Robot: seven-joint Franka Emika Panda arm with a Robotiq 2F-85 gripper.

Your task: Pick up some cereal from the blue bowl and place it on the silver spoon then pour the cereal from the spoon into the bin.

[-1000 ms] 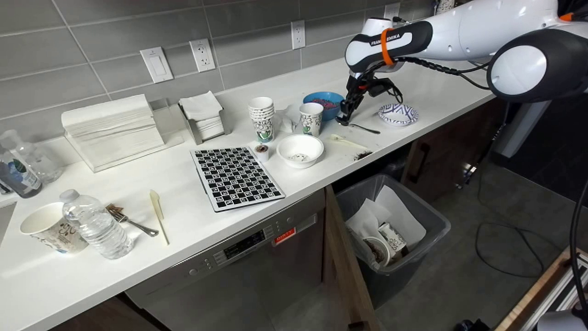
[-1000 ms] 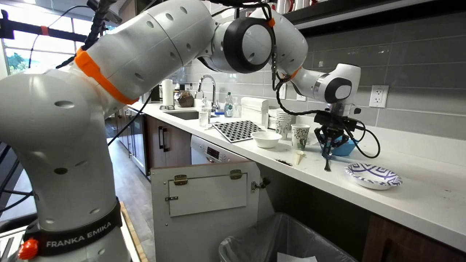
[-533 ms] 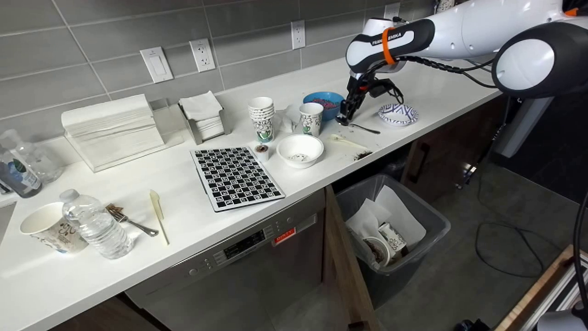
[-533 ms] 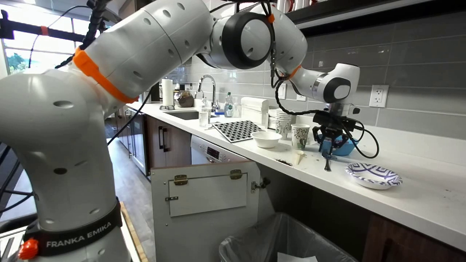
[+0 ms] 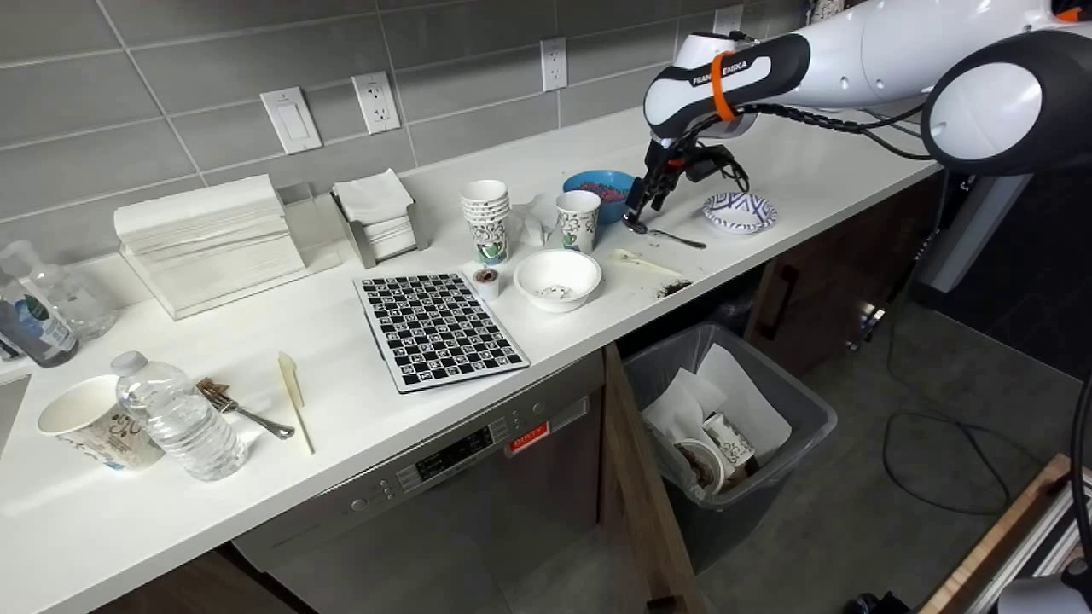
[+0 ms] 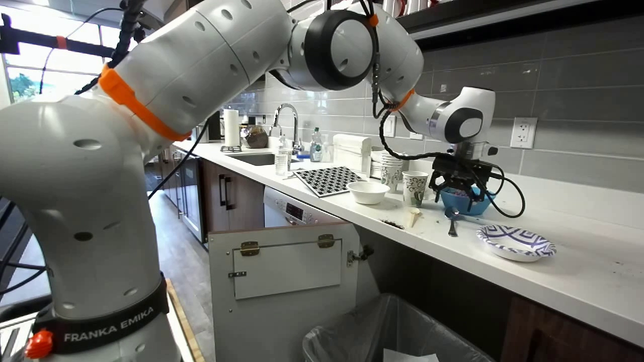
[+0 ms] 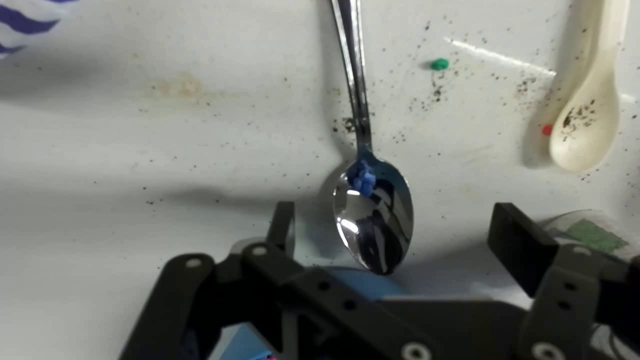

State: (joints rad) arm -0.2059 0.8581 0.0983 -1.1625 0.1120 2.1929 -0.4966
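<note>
The silver spoon (image 7: 372,225) lies on the counter, and a small blue clump of cereal (image 7: 363,181) rests in its bowl near the neck. Over the spoon's head my gripper (image 7: 392,227) stands open, one finger well off on each side, nothing between its pads. In an exterior view the gripper (image 6: 452,203) hovers in front of the blue bowl (image 6: 455,205). Pink and blue cereal (image 5: 604,190) fills the blue bowl (image 5: 612,211), which is mostly hidden behind the jaws in the wrist view. Below the counter stands the grey bin (image 5: 815,418), with paper and cups in it.
Beside the spoon lie a pale plastic spoon (image 7: 587,125) and a green bit (image 7: 440,64) among dark crumbs. A patterned plate (image 5: 740,213), a paper cup (image 5: 577,223) and a white bowl (image 5: 557,281) stand around. The cabinet door (image 6: 284,281) hangs open before the bin.
My fingers have parted from nearly together to wide apart above the spoon. The hand has barely moved; the upper arm has shifted slightly. Spoon and bowl have stayed put.
</note>
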